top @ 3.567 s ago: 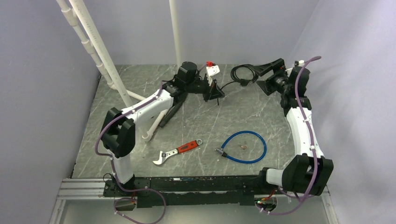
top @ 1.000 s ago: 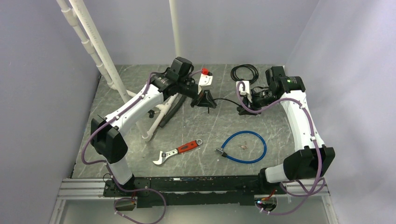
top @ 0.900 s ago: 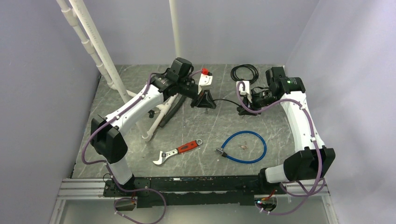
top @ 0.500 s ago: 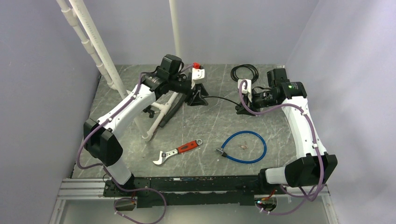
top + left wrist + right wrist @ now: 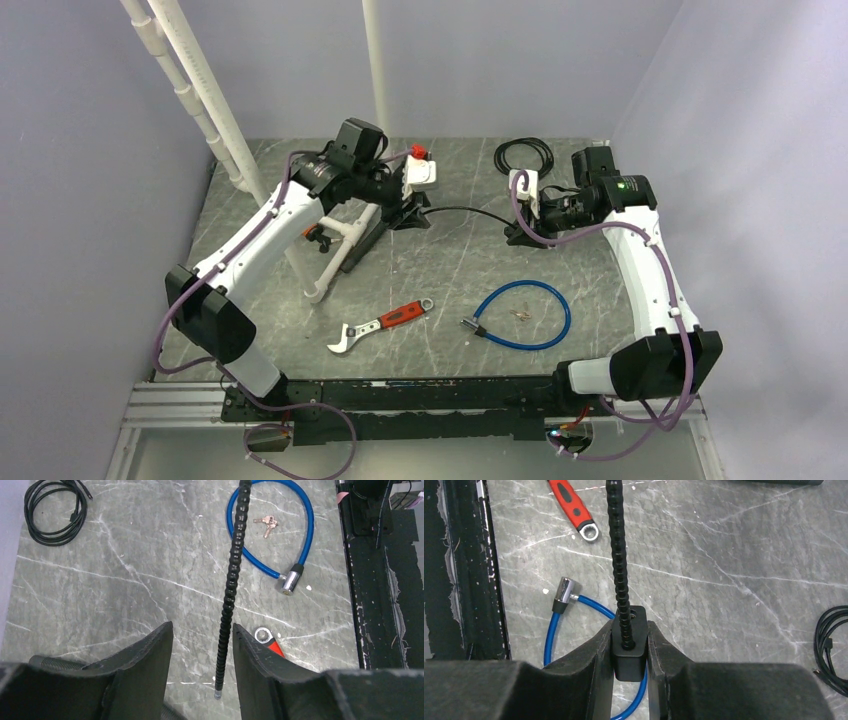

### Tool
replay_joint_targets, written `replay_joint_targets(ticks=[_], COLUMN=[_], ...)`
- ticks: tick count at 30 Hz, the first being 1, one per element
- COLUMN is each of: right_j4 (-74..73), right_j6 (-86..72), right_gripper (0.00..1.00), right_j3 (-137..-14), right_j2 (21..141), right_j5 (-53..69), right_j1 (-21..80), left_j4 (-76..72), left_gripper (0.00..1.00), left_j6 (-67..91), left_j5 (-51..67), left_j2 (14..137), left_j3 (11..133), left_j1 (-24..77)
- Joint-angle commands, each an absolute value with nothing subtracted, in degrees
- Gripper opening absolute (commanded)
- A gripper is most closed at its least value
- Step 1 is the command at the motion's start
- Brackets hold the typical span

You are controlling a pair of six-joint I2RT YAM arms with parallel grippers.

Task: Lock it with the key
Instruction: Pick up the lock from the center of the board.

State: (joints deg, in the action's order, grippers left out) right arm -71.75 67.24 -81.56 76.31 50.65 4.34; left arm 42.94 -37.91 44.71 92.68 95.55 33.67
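Your left gripper (image 5: 201,628): jaws apart.
Your right gripper (image 5: 630,627): clamped on black block (image 5: 629,659).
Your arms: both extended across worktop (image 5: 450,268).

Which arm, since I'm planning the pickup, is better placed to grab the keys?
Left. The left gripper is open, holding nothing; the right gripper is clamped on the black block. The keys lie loose.

Walls (image 5: 520,60): plain pale lilac, on three sides
Bench (image 5: 450,265): grey marbled top, white veins
Pipes (image 5: 209,85): white, far left
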Motion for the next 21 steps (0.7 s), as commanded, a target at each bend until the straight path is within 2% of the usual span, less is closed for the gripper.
replay_joint_targets(ticks=[1, 7, 16, 21], right_j4=[-71.5, -72.0, -71.5, -71.6], right_j6=[67.1, 67.5, 66.9, 66.9], right_gripper=[0.00, 0.00, 0.00, 0.00], right_j3=[-82.2, -82.0, -81.4, -81.6], right_j2=[76.1, 76.2, 75.7, 75.9], right_j5=[51.4, 50.6, 50.9, 51.2], right_j1=[4.4, 4.3, 4.4, 4.4], left_j4=[46.0, 46.5, 50.6, 52.9], left_gripper=[0.51, 0.50, 0.26, 0.27], left_j6=[-40.2, -39.8, -41.0, -42.1], left_j5=[44.7, 47.0, 46.7, 45.9], left_j2=[91.3, 91.2, 93.4, 94.4], left_j3=[98.8, 100.3, 102.5, 103.2], left_j1=[33.7, 33.6, 33.6, 33.6])
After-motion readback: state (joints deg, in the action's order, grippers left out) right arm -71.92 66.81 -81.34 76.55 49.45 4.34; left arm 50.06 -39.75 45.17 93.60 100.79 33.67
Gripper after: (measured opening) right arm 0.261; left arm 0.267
